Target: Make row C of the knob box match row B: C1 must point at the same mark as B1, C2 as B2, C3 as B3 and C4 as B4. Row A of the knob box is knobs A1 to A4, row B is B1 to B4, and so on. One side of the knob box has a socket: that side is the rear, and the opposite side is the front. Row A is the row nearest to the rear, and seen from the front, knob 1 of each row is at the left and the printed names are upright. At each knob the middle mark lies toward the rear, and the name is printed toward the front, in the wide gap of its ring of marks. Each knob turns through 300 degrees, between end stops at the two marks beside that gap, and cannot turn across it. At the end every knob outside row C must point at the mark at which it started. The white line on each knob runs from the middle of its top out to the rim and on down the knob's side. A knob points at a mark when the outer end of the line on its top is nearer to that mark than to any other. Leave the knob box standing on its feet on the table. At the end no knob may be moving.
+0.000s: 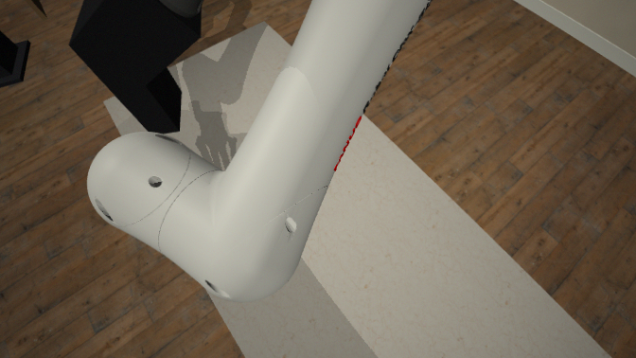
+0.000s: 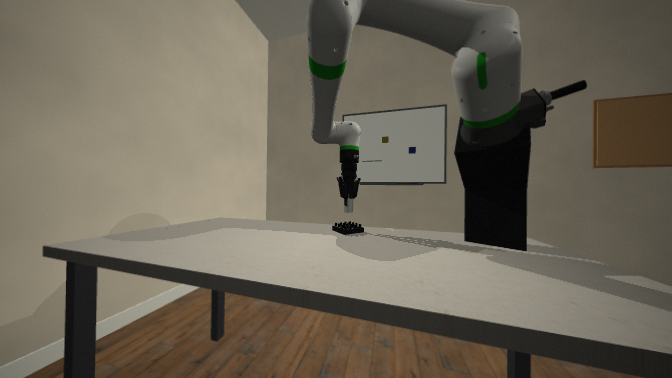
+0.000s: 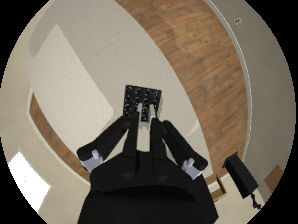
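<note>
The knob box (image 2: 348, 229) (image 3: 144, 98) is a small black box with rows of knobs, standing on the table (image 2: 250, 260) (image 1: 426, 265) near its far side. The knobs' white lines and marks are too small to read in any view. My gripper (image 2: 350, 206) (image 3: 145, 109) hangs straight above the box with a clear gap to the knobs. Its fingers are nearly together, with nothing between them. In the top view the white arm (image 1: 265, 166) hides both the box and the gripper.
The robot's black pedestal (image 2: 495, 195) (image 1: 137, 47) stands at the table's far right. A whiteboard (image 2: 400, 145) hangs on the back wall. Wooden floor surrounds the table.
</note>
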Controlling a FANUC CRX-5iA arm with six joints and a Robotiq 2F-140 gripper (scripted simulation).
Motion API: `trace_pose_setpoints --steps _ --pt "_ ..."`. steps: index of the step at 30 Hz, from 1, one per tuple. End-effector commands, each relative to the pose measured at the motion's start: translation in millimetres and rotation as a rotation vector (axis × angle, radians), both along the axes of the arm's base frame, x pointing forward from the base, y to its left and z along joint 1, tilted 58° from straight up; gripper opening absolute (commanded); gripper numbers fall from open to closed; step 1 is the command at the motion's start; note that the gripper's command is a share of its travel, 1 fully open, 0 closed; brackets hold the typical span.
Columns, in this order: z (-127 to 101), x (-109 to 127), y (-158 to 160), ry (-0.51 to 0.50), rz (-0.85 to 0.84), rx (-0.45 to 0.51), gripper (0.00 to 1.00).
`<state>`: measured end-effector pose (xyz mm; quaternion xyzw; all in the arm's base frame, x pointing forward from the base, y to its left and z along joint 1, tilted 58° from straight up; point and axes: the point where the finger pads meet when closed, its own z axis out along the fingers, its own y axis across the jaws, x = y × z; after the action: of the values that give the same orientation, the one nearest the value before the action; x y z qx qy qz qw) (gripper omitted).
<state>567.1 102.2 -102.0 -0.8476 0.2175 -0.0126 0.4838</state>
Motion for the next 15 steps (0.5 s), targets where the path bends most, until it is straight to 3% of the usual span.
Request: trace_pose_setpoints --steps 1,15 --pt "-0.3 0.2 0.1 0.000 0.000 0.000 0.12" --pt "-4.6 2.0 6.6 0.000 0.000 0.000 0.12"
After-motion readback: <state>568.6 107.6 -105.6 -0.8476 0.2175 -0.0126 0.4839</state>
